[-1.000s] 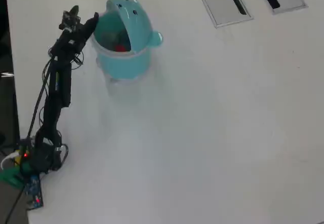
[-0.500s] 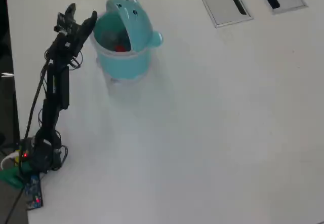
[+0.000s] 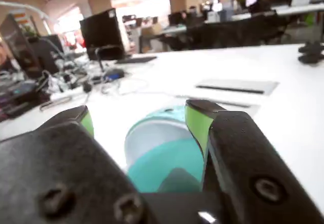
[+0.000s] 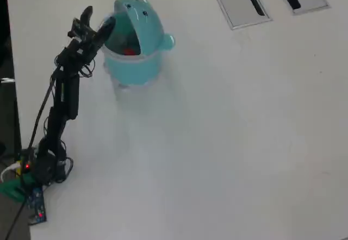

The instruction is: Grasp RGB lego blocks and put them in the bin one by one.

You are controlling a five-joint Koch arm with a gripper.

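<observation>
1. The hand is seen at the bin's nine o'clock in the overhead view, jaws spread and empty.
2. The bin stands on the worktop, lid tipped open.
3. A red block lies inside; others cannot be made out.
4. Such blocks are judged light, rigid and slick; flat opposite faces should be pinched.
</observation>
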